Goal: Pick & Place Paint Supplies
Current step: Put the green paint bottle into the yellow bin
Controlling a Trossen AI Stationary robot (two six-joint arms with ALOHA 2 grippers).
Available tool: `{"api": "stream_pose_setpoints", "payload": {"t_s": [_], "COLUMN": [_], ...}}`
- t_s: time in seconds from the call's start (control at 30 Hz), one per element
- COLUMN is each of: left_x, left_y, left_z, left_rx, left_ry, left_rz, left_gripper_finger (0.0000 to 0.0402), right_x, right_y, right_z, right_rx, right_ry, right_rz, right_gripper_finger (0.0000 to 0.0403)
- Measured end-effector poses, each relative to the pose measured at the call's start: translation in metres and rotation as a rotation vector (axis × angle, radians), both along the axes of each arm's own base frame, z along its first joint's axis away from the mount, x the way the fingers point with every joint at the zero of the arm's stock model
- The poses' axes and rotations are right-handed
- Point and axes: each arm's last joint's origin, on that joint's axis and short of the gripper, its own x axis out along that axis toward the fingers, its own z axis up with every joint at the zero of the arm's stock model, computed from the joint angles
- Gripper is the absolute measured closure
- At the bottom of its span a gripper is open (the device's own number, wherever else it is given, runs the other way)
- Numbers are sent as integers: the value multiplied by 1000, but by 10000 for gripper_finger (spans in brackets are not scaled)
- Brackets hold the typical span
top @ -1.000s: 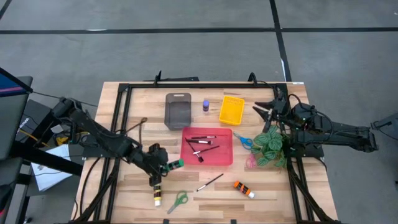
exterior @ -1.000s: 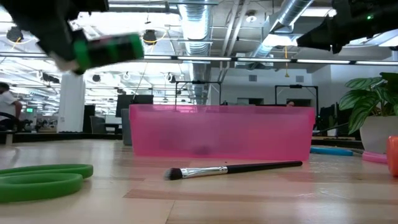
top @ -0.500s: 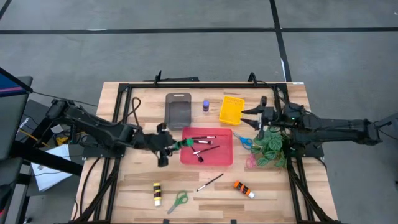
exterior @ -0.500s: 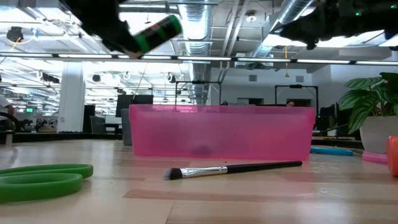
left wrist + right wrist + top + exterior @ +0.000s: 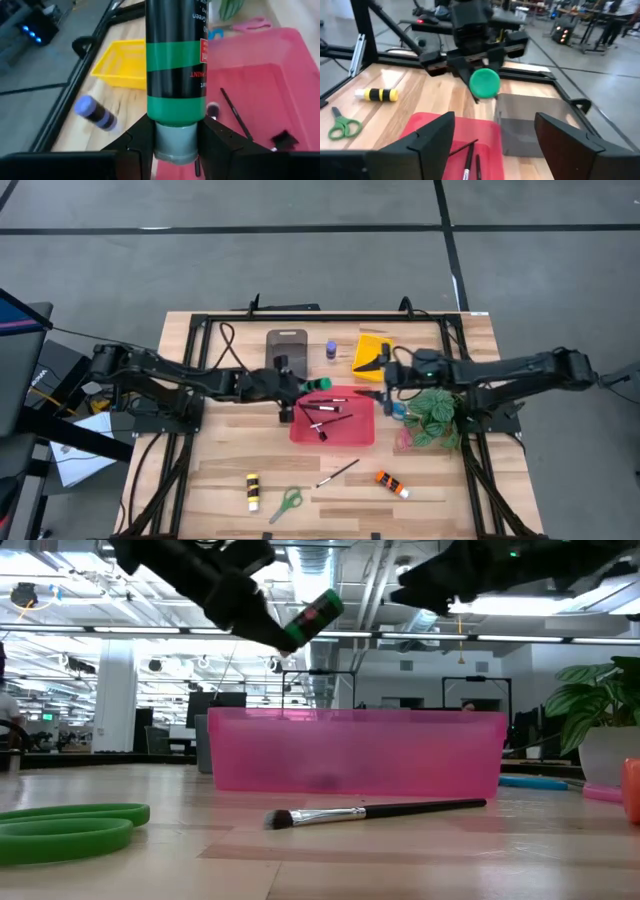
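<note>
Starting on the left side of the table: a yellow tube (image 5: 253, 491) and green scissors (image 5: 286, 501) lie on the wood near the front edge, well clear of everything else. Above them the left gripper (image 5: 292, 386) is clamped on a green paint tube (image 5: 318, 384), holding it by the cap end so the body sticks out forward, right at the far left corner of the red tray (image 5: 361, 437). In the low view the tube hangs tilted in the air above the tray wall, not touching it.

My guess is the tube is light and fairly stiff, but round and smooth, so it could swivel in the fingers. Holding it nearer the middle would seem steadier than at the cap.

A few brushes (image 5: 325, 406) are already in the tray, and one loose brush (image 5: 338, 472) plus an orange tube (image 5: 392, 483) sit in front of it. Behind the tray are the grey tray (image 5: 286, 366), a purple bottle (image 5: 331, 349) and the yellow tray (image 5: 366, 346).

The right gripper (image 5: 380, 380) hovers at the tray's far right corner with fingers spread apart and empty, blue scissors (image 5: 394, 409) and the plant (image 5: 436, 418) just beside it.
</note>
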Motion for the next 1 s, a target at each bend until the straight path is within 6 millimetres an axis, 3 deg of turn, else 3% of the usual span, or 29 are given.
{"api": "stream_pose_setpoints", "payload": {"t_s": [0.27,0.53,1.0], "left_x": [7,7,7], "left_y": [-3,-3,-3], "left_z": [5,6,7], "left_rx": [20,44,55], "left_ry": [-71,-77,-80], "left_rz": [-81,-94,-96], "left_gripper_finger": [293,293,293], "right_x": [39,61,68], "right_y": [-1,7,9], "right_z": [1,4,11], "right_rx": [-6,-11,-45], "right_ry": [48,57,13], "right_rz": [3,59,75], "right_gripper_finger": [131,131,131]}}
